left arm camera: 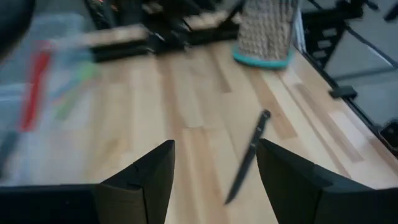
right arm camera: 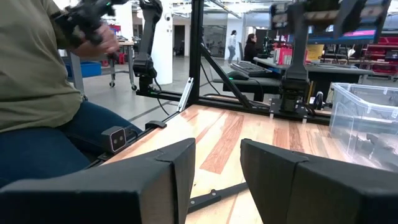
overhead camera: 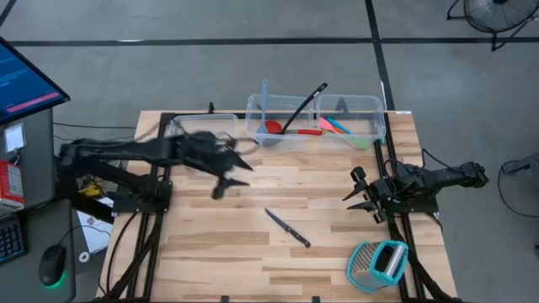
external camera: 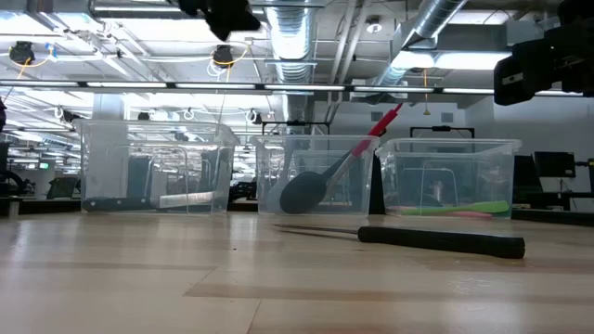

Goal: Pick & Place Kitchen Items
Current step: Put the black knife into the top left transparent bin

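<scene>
- Black-handled knife (overhead camera: 288,228) flat on the bare wooden table (overhead camera: 202,252), blade toward the left gripper, handle toward the grater; nothing touching it.
- Ahead of and below the left gripper (overhead camera: 229,178) in the left wrist view, knife (left arm camera: 247,155) lying between and beyond the two spread fingers (left arm camera: 149,177), well clear of them.
- Left gripper open and empty, raised over the table, arm stretched in from the left edge, blurred in the overhead view.
- Beyond the left gripper, at the far edge: clear bins (overhead camera: 316,119) holding a black spoon (overhead camera: 301,108) propped on the rim, a red spoon (overhead camera: 282,129), and pink and green spatulas (overhead camera: 341,128).
- Right gripper (overhead camera: 360,195) near the right edge, fingers apart, empty, arm folded low; knife well off to its side toward the table's middle.
- Teal-framed grater (overhead camera: 377,263) near the front right corner, close to the right arm's base.
- Pale plank tabletop on a black frame; grey floor around, taped lines, a monitor (overhead camera: 25,80) at the left.
- In the right wrist view, a seated person (right arm camera: 37,93) beyond the table; ducts and lights overhead in the low view.
</scene>
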Robot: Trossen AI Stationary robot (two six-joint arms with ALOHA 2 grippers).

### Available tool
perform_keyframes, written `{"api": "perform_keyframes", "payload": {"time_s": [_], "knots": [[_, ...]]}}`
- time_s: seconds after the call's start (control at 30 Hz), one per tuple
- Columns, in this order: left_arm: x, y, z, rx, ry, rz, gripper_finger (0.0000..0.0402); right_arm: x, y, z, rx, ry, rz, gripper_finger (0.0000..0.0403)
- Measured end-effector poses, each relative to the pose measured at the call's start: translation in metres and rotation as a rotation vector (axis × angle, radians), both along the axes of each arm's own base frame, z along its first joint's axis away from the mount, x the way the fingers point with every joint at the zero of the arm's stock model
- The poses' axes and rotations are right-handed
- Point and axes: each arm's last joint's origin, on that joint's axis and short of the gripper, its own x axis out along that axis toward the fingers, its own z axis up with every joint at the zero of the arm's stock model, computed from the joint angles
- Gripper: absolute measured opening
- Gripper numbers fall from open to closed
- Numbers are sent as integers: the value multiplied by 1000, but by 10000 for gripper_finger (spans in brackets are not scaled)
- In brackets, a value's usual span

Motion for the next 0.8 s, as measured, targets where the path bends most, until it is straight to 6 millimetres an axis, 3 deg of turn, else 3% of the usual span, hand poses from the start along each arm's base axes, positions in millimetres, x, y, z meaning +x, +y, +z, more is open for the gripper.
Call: {"api": "perform_keyframes", "payload": {"time_s": [0.2,0.37,0.63,0.8], "knots": [[58,-24,-53,-35,70,-173,205,0,0,0,0,0,1,124],[96,-40,-95,-61,27,-296,205,0,0,0,0,0,0,124],[125,-46,-142,-38,-55,-394,205,0,0,0,0,0,0,124],[141,-48,-161,-67,-34,-456,205,0,0,0,0,0,0,124]]}}
